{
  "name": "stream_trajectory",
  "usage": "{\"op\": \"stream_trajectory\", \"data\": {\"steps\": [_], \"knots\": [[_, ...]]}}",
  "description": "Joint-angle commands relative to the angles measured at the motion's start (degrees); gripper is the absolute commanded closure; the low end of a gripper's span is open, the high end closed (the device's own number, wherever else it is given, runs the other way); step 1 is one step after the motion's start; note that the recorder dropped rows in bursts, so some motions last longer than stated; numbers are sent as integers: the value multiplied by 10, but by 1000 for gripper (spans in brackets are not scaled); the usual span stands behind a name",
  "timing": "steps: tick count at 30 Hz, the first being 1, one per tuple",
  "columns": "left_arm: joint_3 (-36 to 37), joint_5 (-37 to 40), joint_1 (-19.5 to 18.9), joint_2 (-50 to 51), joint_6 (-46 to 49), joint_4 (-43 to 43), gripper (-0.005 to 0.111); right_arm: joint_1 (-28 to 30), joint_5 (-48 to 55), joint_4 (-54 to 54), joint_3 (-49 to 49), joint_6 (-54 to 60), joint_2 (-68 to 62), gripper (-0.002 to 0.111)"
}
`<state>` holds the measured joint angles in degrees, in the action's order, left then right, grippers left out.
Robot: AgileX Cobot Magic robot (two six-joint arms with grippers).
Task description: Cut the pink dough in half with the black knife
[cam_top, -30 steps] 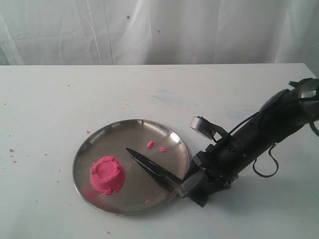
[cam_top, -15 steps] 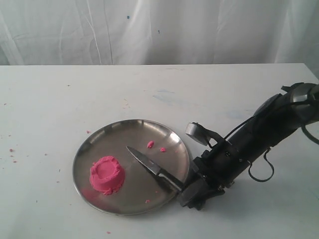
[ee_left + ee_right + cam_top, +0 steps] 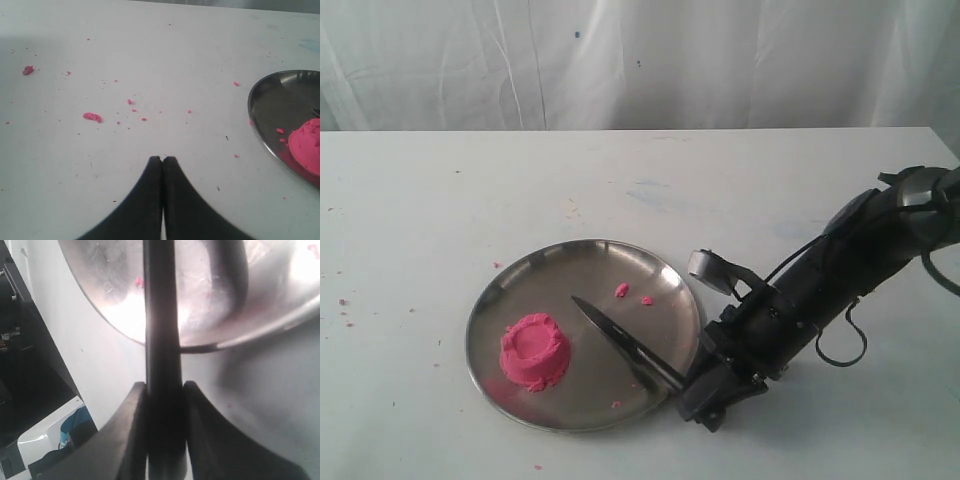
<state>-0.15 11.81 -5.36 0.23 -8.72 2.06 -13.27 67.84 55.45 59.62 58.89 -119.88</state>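
The pink dough (image 3: 534,350) is a round dimpled mound on the left part of the steel plate (image 3: 560,262); its edge also shows in the left wrist view (image 3: 306,145). My right gripper (image 3: 692,385) is shut on the handle of the black knife (image 3: 620,343) at the plate's right rim, the blade pointing over the plate toward the dough without touching it. In the right wrist view the knife (image 3: 160,330) runs out between the two fingers (image 3: 136,410) of the right gripper (image 3: 163,390). My left gripper (image 3: 162,159) is shut on nothing, over bare table left of the plate (image 3: 260,120).
Two small pink crumbs (image 3: 622,290) lie on the plate's far side. More crumbs (image 3: 92,117) are scattered on the white table (image 3: 640,180) left of the plate. A white curtain hangs behind the table.
The right gripper has shifted slightly down and left along the plate rim, and the knife blade has swung a little with it. The dough has not moved.
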Motion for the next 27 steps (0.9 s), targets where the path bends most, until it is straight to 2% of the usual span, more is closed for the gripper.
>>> {"op": "stream_trajectory", "data": {"steps": [1, 17, 27], "knots": [[2, -2, 3, -2, 2, 5, 107, -3, -5, -17, -4, 4, 25, 108], [2, -2, 3, -2, 2, 5, 107, -3, -20, -17, -4, -43, 130, 108], [2, -2, 3, -2, 2, 5, 107, -32, -23, -15, -3, -81, 283, 108]]}}
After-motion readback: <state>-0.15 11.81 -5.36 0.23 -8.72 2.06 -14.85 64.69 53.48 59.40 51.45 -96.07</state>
